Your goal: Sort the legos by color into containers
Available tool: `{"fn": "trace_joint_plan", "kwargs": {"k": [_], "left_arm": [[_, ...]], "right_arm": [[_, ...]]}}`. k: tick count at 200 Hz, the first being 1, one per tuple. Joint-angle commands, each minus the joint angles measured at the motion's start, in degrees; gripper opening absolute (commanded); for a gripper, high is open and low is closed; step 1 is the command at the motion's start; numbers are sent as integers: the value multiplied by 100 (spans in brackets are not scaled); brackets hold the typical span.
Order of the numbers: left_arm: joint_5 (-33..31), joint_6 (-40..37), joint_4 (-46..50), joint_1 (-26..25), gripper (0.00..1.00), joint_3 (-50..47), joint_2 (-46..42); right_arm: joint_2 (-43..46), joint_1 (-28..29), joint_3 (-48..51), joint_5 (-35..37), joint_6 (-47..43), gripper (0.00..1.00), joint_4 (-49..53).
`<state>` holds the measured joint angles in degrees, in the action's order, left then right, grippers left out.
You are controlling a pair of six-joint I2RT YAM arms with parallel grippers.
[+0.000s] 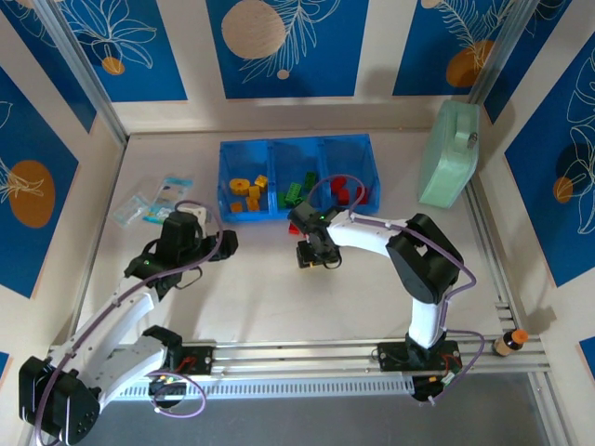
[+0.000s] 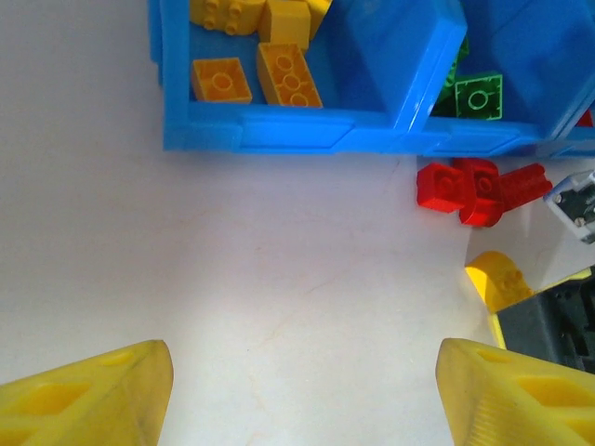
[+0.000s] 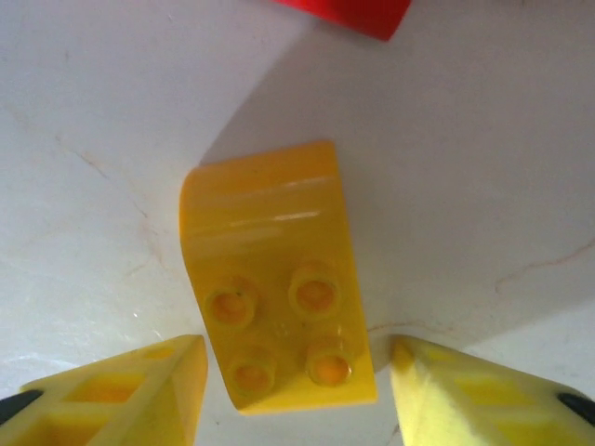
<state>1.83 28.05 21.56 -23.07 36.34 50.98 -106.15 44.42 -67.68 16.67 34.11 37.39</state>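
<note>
Grabbing 1 yellow lego (image 3: 274, 279) — right gripper (image 3: 297, 376) straddles it, half-open, no pinch yet. Next: squeeze, carry to blue container. Left gripper (image 2: 302, 376) gapes empty.

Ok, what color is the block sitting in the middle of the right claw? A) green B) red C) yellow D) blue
C: the right wrist view shows a yellow block with four studs lying in the middle of the right claw.
</note>
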Motion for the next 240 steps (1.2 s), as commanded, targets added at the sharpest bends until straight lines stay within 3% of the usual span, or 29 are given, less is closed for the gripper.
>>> {"fn": "trace_joint_plan", "kwargs": {"k": [1,41,118,170,240], "left_arm": [[-64,86,125,-40,75,-107,-117],[37,200,56,-42,75,-334,-216],[122,864,-446,-395,74,-1306,-323],[-372,1153,-626,-1154,73,-1520,-139],[-696,1291,-600,-1680,73,-1568,-165]], "right_arm": [[-150,91,-173,91,8,48,218],[-165,216,-404,277,9,34,447],[15,422,-1546,451,-295,31,826],[-806,334,-3279,208,-680,31,1158],[-2212,76,-5546,-123,-861,31,1726]]}}
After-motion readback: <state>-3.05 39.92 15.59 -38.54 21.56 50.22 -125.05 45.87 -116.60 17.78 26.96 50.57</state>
